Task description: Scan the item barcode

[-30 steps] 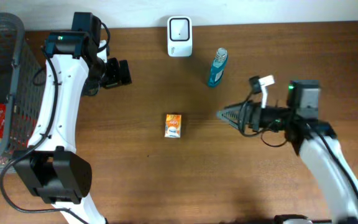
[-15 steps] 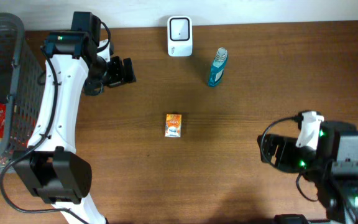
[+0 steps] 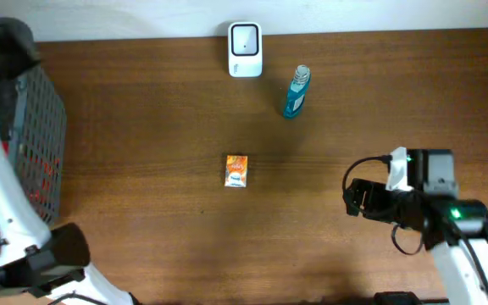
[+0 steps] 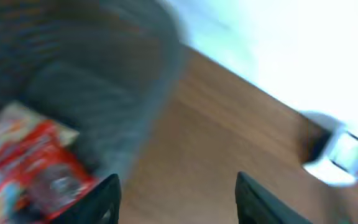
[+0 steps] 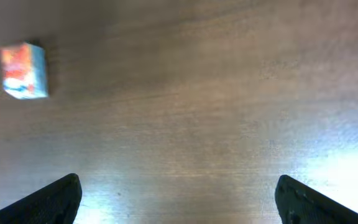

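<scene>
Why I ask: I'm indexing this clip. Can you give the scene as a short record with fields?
scanner: white, at the far edge of the table
bottle: blue, beside the scanner
item: small orange box, mid-table, untouched
basket: grey, on the left arm's side, red packet inside
left tool: open, empty, near the basket
right tool: open, empty, apart from the box

The left wrist view blurs the basket (image 4: pixel 104 81) and the red packet (image 4: pixel 39 165) inside it
</scene>
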{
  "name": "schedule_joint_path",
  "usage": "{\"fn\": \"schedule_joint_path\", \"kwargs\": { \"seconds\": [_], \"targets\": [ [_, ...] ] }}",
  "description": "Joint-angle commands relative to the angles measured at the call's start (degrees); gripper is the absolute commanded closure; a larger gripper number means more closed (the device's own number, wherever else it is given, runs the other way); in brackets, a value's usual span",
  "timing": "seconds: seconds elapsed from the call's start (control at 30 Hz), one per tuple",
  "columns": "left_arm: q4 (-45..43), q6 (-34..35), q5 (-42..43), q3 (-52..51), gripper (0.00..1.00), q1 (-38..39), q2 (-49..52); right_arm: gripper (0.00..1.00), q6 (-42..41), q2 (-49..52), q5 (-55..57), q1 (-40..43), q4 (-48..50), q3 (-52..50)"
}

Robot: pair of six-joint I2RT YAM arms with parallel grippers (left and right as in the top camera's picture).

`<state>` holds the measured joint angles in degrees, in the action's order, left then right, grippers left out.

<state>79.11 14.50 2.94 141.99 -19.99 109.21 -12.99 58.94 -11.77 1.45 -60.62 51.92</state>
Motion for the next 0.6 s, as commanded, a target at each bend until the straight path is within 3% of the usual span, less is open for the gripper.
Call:
{"fn": "schedule_joint_path", "kwargs": {
  "seconds": [0.0, 0.13, 0.17, 0.27, 0.33, 0.47, 0.57],
  "targets": [
    [1.14, 1.99, 4.02, 0.94, 0.47, -8.57, -0.81, 0.02, 1.62, 7.58, 0.92, 0.13, -0.92, 1.07],
    [1.14, 1.97, 6.51, 0.94, 0.45, -10.56, -0.81, 0.02, 1.62, 11.56, -21.24, 0.13, 1.33, 3.02],
    [1.31, 1.97, 6.51, 0.94, 0.44, -10.56, -0.81, 0.02, 1.62, 11.56, -25.38, 0.13, 8.26, 3.17],
    [2.05, 1.97, 6.51, 0.94, 0.35, -10.56, -0.81, 0.02, 1.75, 11.28, -27.36, 0.13, 10.14, 3.26],
    [2.64, 1.97, 6.49, 0.94, 0.35, -10.56, -0.81, 0.01, 5.03, 8.74, -27.23, 0.11, 10.71, 3.50],
    [2.19, 1.99, 6.51, 0.94, 0.35, -10.56, -0.81, 0.02, 6.80, -9.88, -16.11, 0.07, 3.30, 3.48],
    [1.27, 2.38, 6.51, 0.94, 0.34, -10.56, -0.81, 0.02, 6.80, -17.09, -15.34, 0.07, -0.74, 3.48]
  ]
}}
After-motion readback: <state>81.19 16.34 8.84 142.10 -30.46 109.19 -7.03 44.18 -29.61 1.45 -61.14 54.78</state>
